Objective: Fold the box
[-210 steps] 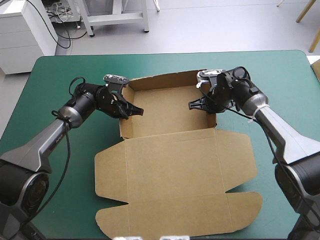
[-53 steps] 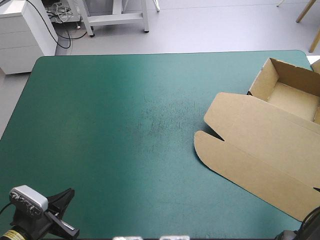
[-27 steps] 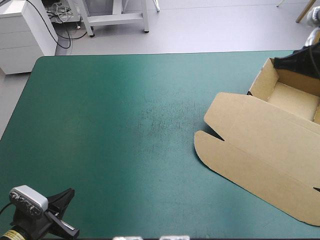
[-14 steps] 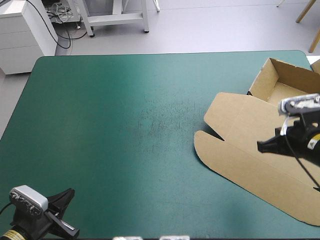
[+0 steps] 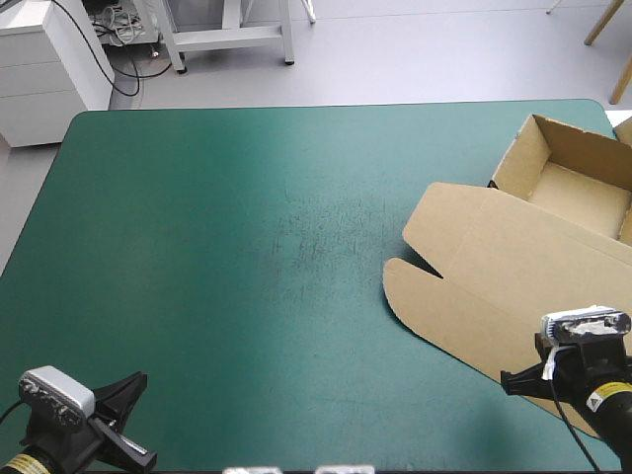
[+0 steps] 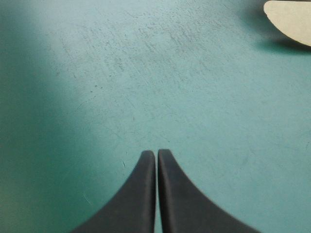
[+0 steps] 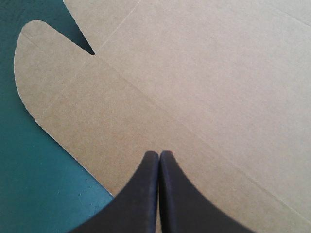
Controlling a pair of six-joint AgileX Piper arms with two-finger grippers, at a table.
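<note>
The brown box (image 5: pixel 513 281) lies at the table's right side as an open tray (image 5: pixel 578 193) at the far right, its lid flat toward the middle. My right gripper (image 5: pixel 507 379) is shut near the front right, its tip over the lid's near edge. In the right wrist view the shut fingers (image 7: pixel 159 155) point across the flat lid (image 7: pixel 194 82) and hold nothing. My left gripper (image 5: pixel 139 379) is shut at the front left corner, far from the box. In the left wrist view it (image 6: pixel 157 153) hovers over the cover, a rounded lid flap (image 6: pixel 291 14) far ahead.
The teal-green cover (image 5: pixel 247 247), lightly scuffed at its middle, stretches from the box to the table's left edge. The box's right part runs out of the high view at the table's right edge.
Earlier the box stood mid-table with both grippers at its tray walls. Just before now the right gripper came in over the tray and moved across the lid toward the front edge. The left gripper stayed still.
</note>
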